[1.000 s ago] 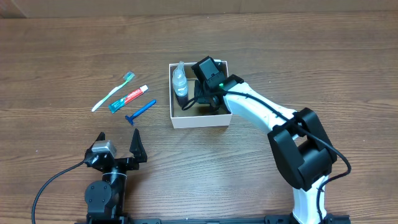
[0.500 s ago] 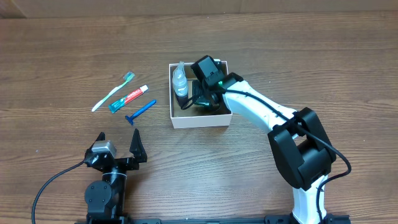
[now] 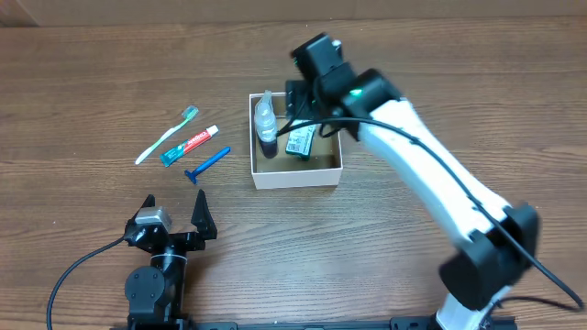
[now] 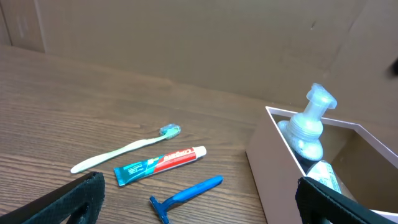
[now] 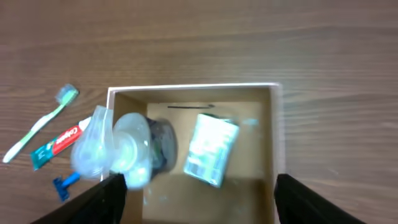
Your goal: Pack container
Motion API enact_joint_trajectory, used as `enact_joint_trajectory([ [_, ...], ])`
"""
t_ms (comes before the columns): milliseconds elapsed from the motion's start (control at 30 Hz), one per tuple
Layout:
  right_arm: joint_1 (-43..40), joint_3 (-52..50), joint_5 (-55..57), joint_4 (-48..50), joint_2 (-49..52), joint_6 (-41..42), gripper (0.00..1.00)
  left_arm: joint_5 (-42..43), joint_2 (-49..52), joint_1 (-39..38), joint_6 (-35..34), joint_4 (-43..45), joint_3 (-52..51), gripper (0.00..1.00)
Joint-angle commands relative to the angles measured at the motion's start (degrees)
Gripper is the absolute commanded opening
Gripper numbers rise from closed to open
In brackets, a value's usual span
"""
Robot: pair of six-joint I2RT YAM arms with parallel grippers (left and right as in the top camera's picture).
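The container (image 3: 295, 176) is a square white box with a brown inside, at mid-table. In it stand a clear pump bottle (image 3: 265, 117) at the left wall and a green-and-white packet (image 3: 300, 142) lying flat on the floor. My right gripper (image 3: 307, 110) hovers above the container's back half, open, with nothing between its fingers. The right wrist view looks straight down on the container (image 5: 193, 89), the bottle (image 5: 124, 146) and the packet (image 5: 211, 149), with the right gripper (image 5: 205, 205) spread wide. My left gripper (image 3: 174, 215) rests open near the front edge.
A toothbrush (image 3: 167, 134), a toothpaste tube (image 3: 190, 145) and a blue razor (image 3: 208, 164) lie on the wood left of the container. The left wrist view shows the razor (image 4: 186, 193) nearest, between the fingers of the left gripper (image 4: 199, 211), and the container wall (image 4: 273, 168) at right.
My right gripper has risen out of the container and opened wider, leaving the packet lying on the container's floor. The left arm has not moved.
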Motion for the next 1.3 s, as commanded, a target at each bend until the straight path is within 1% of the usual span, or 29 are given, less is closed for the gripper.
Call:
enact_joint_trajectory([
  [0, -6.1, 2.0, 3.8, -5.5, -5.8, 0.1, 0.84, 0.5, -0.6, 0.4, 0.7, 0.2, -0.2, 1.00],
  [33, -7.6, 2.0, 3.8, -6.8, -6.5, 0.3, 0.88, 0.5, -0.6, 0.4, 0.7, 0.2, -0.2, 1.00],
  [200, -19.3, 2.0, 3.7, -13.7, -8.3, 0.5, 0.95, 0.5, -0.6, 0.4, 0.7, 0.2, -0.2, 1.00],
  [300, -25.6, 1.2, 3.7, -16.0, -8.0, 1.6, 1.00, 0.5, -0.6, 0.4, 0.7, 0.2, -0.2, 1.00],
  [433, -32.5, -2.2, 3.7, -16.1, -7.9, 1.8, 1.00, 0.5, -0.6, 0.4, 0.7, 0.2, -0.2, 1.00],
  [567, -37.2, -6.2, 2.8, -15.5, -7.9, 2.0, 1.00, 0.5, -0.6, 0.4, 0.7, 0.2, -0.2, 1.00],
  [700, -40.0, -9.7, 2.9, -14.8, -7.9, 2.0, 1.00, 0.5, -0.6, 0.4, 0.7, 0.2, -0.2, 1.00],
  [800, -40.5, -10.5, 2.9, -15.1, -7.9, 2.0, 1.00, 0.9, -0.6, 0.4, 0.6, 0.2, -0.2, 1.00],
  [933, -40.5, -10.5, 2.9, -14.6, -7.9, 2.0, 1.00, 8.4, -0.6, 0.4, 0.6, -0.1, 0.6, 1.00],
  [967, -40.5, -10.5, 2.9, -14.6, -7.9, 2.0, 1.00, 11.2, -0.5, 0.4, 0.1, -0.4, 1.4, 1.00],
  [1000, -40.5, -10.5, 2.9, -14.6, -7.9, 2.0, 1.00, 12.1, -0.3, 0.4, -0.9, -1.2, 2.3, 1.00],
  [1067, -40.5, -10.5, 2.9, -14.6, -7.9, 2.0, 1.00, 11.6, 1.2, 0.4, -2.4, -4.6, 5.2, 1.00],
  [1133, -40.5, -10.5, 2.9, -14.6, -7.9, 2.0, 1.00, 9.9, 4.4, 0.4, -2.4, -9.1, 9.8, 1.00],
  [1267, -40.5, -10.5, 2.9, -14.6, -7.9, 2.0, 1.00, 8.3, 16.8, 0.4, -1.7, -16.4, 21.7, 1.00],
])
